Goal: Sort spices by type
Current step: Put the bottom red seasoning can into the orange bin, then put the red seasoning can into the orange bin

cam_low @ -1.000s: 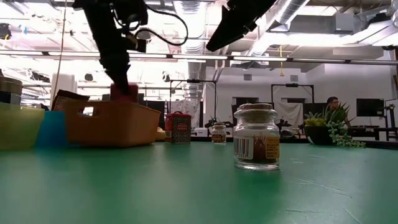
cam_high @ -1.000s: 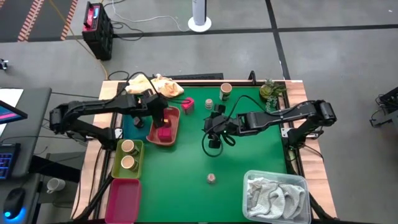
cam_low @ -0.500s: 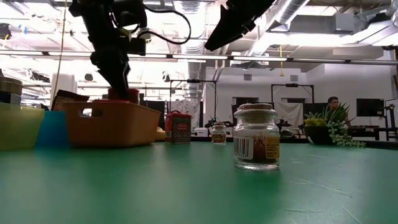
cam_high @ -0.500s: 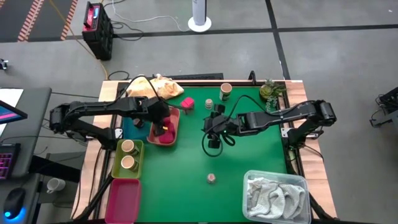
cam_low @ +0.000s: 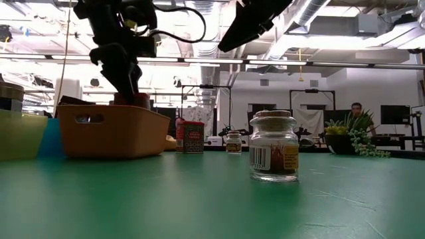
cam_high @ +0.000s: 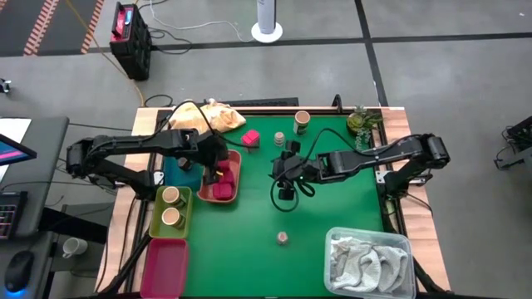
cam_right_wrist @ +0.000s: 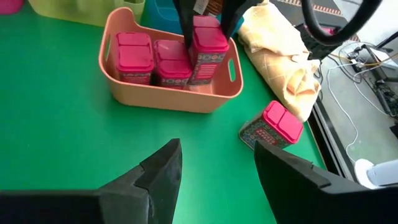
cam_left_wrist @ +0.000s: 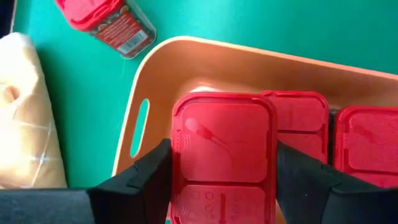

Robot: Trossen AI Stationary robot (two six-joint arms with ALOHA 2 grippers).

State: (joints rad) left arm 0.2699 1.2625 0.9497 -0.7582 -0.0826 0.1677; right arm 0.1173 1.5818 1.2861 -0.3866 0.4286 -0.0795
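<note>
My left gripper is over the salmon tray and shut on a pink packet. That packet stands next to two more pink packets in the tray. My right gripper hangs open above the middle of the green mat, touching nothing. One pink packet stands upright near the yellow cloth. A clear jar and a tan cup stand near the far edge. A second jar stands near the front. Two tan cups sit in the lime tray. My left gripper pinches the pink packet at its lid end, one finger on each side of it. The fingers come from above, pointing down. The packet stands upright inside the tray, its top higher than the two beside it. The tray wall hides its base.
The magenta tray lies at the near left corner. A clear bin with the white-grey cloth fills the near right corner, and a small plant stands at the far right. Open green mat lies between the grippers and the near jar.
My left gripper has moved a little toward the table's near edge, carrying the pink packet along inside the salmon tray. The tray has turned and slid slightly toward the near edge. My right arm has kept still.
</note>
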